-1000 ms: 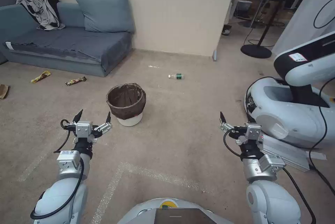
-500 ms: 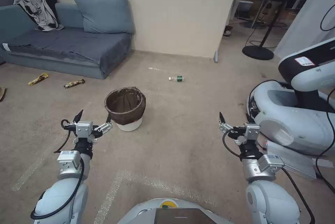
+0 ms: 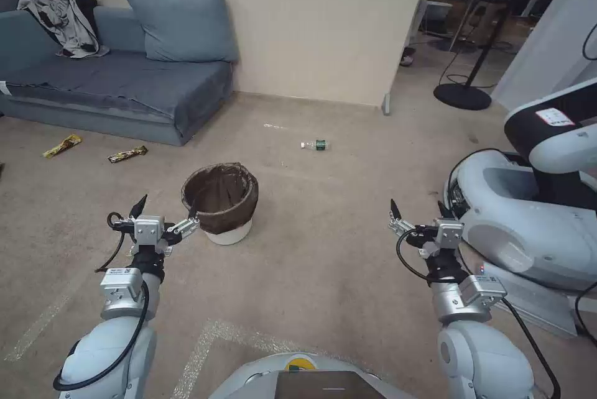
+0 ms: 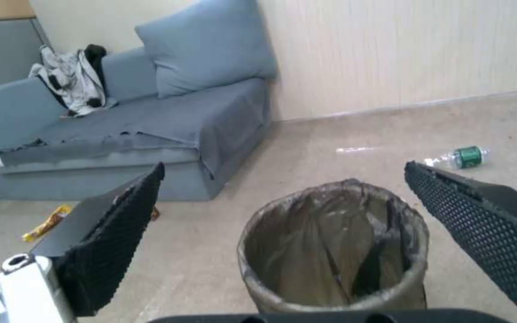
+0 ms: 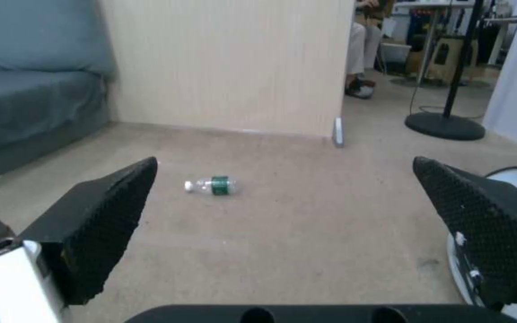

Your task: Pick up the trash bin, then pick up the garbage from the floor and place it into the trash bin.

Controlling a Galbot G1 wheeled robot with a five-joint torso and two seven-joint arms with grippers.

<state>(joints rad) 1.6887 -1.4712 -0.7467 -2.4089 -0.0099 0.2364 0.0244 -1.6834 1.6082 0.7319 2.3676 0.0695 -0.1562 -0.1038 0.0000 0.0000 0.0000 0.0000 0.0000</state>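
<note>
Since a second ago our whole head view has slid: the trash bin (image 3: 219, 203) now sits lower and closer to us, so we judge that our base has driven forward, not that the bin moved. Our left gripper (image 3: 165, 211) hangs with its jaws spread wide and empty, its right fingertip just beside the bin's near rim at about 8 o'clock of the bin; through the left wrist view the bin (image 4: 333, 251) stands upright between the two black pads, its dark liner folded over the rim. Our right gripper (image 3: 418, 214) is likewise released and holds nothing, well apart from the bin at its 3 o'clock. Farther out, the bottle (image 3: 314, 145) lies on its side at 2 o'clock of the bin, and two yellow snack wrappers (image 3: 61, 146) lie at 10 o'clock near the sofa (image 3: 118, 85). We judge the first step, lifting the bin, not yet done, but the approach has nearly put the rim in reach of our left jaws.
</note>
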